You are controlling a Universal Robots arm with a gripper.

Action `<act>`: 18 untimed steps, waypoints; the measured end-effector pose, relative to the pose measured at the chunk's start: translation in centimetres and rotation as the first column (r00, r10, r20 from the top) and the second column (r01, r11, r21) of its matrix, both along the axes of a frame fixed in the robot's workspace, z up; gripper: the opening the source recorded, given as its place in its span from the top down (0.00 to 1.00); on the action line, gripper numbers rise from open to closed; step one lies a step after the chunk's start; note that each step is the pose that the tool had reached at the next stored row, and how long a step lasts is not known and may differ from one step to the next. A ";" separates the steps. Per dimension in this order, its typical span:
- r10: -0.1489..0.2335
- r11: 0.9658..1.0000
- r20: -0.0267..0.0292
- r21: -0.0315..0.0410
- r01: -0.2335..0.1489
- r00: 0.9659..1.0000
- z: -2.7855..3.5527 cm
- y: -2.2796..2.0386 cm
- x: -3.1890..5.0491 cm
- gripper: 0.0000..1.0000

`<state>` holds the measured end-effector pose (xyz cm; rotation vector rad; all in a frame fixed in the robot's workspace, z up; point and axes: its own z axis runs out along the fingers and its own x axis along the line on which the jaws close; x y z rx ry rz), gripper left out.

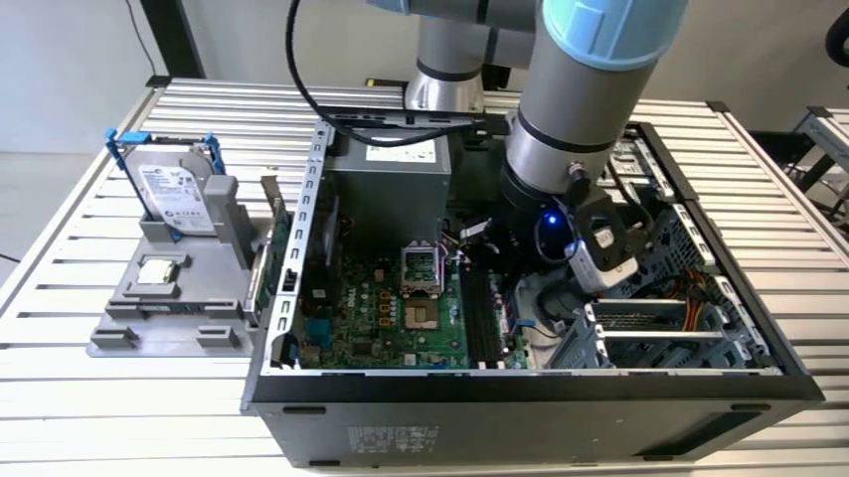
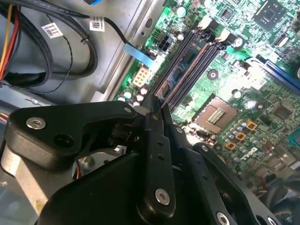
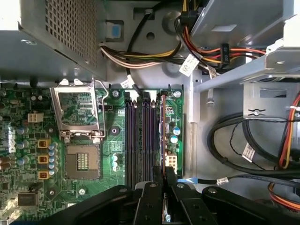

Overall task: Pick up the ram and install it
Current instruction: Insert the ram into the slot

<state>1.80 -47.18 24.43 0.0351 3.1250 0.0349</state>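
The ram point(image 3: 163, 131) shows edge-on as a thin dark stick with a yellowish-red edge. My gripper point(image 3: 164, 177) is shut on its middle. The stick stands on edge along the black slot nearest the motherboard's point(image 3: 28, 140) edge, beside the other black slots point(image 3: 138, 136). I cannot tell whether it is seated. In the second wrist view the ram point(image 2: 177, 74) runs away from the gripper point(image 2: 158, 108) along the same slot. In the exterior view the arm point(image 1: 571, 139) reaches down into the open computer case point(image 1: 531, 397), over the slots point(image 1: 480, 320).
An open CPU socket point(image 3: 82, 161) lies beside the slots. Cable bundles point(image 3: 243, 140) and a metal drive cage point(image 3: 234, 75) stand close on the other side. The grey power supply point(image 1: 392, 169) is at the back. Outside the case, a grey stand holds a hard drive point(image 1: 173, 189) and a CPU chip point(image 1: 159, 270).
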 end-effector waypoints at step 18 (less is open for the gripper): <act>0.015 1.000 0.000 0.000 -0.015 1.000 -2.06 -0.27 -0.02 1.00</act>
